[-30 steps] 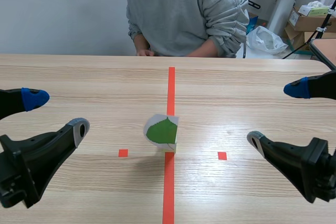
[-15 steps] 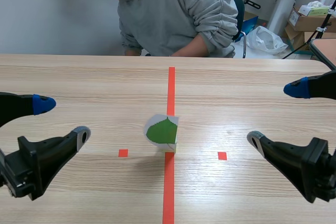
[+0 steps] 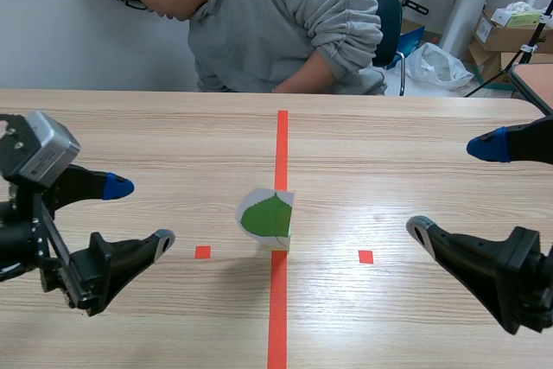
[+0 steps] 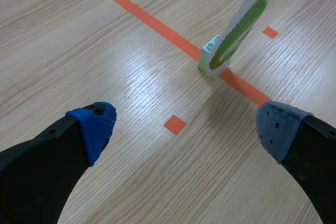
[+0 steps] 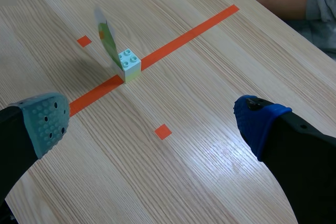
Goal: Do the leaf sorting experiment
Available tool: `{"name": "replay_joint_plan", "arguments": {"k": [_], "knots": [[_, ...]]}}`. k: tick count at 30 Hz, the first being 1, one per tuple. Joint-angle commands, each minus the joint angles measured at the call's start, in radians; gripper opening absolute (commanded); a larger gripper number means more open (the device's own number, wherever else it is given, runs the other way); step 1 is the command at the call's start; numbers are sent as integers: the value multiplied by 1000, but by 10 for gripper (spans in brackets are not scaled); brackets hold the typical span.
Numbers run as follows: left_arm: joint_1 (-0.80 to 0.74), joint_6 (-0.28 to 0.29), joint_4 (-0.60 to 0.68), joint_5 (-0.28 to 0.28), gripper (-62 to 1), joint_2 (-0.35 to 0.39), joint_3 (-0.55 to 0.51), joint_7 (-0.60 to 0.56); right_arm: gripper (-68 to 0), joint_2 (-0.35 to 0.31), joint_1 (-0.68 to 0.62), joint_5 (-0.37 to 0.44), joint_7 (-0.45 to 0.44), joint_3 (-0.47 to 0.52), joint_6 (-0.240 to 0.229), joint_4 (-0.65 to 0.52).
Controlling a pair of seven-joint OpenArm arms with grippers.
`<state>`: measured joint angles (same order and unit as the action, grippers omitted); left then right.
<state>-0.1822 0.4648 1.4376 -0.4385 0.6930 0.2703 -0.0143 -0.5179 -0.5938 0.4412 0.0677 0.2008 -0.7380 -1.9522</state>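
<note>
Desk (image 3: 173, 127): pale wood, running from the lower edge of the frame to about two thirds of the way up. Risk: the top looks smooth, so a nudged item would likely slide rather than stay put.

Person (image 3: 276, 23): seated across the desk at upper centre of the frame, leaning low to one side, with no hand over the desk. Risk: a hand reaching in could meet an arm.

Left end effector (image 3: 143, 212): lower left of the frame, fingers spread wide, holding nothing, well apart from the card. Risk: a sideways approach would probably strike the card's thin edge and topple it.

Right end effector (image 3: 454, 187): right edge of the frame, fingers wide apart, empty. Risk: both arms closing on the centre together could collide.

Leaf card (image 3: 266, 216): centre of the frame, upright on the red line, green leaf facing the robot. Risk: it is thin and tall, and likely to bend or slip if pinched at an edge.

Block (image 5: 129, 62): pale and studded, holding the card's foot. Risk: the base is small, so a light bump may tip the stand.

Tape line (image 3: 281, 144): red, with a square either side. Risk: nothing shows which side is correct, so a wrong placement is possible.
</note>
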Motion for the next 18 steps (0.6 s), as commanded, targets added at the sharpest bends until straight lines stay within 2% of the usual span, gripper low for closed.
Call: {"name": "replay_joint_plan", "arguments": {"k": [1, 6, 11, 18], "knots": [[43, 3, -7, -13, -41, 0, 32, -21, -20, -3, 1, 14, -15, 8, -8, -4], [170, 3, -90, -12, -41, 0, 169, -37, -20, -3, 1, 14, -14, 8, -8, -4], [270, 3, -159, 16, -41, -17, 278, -43, -20, -3, 1, 14, -15, 8, -8, -4], [389, 3, -267, 17, -41, -90, 396, -49, -20, -3, 1, 14, -15, 8, -8, -4]]}}
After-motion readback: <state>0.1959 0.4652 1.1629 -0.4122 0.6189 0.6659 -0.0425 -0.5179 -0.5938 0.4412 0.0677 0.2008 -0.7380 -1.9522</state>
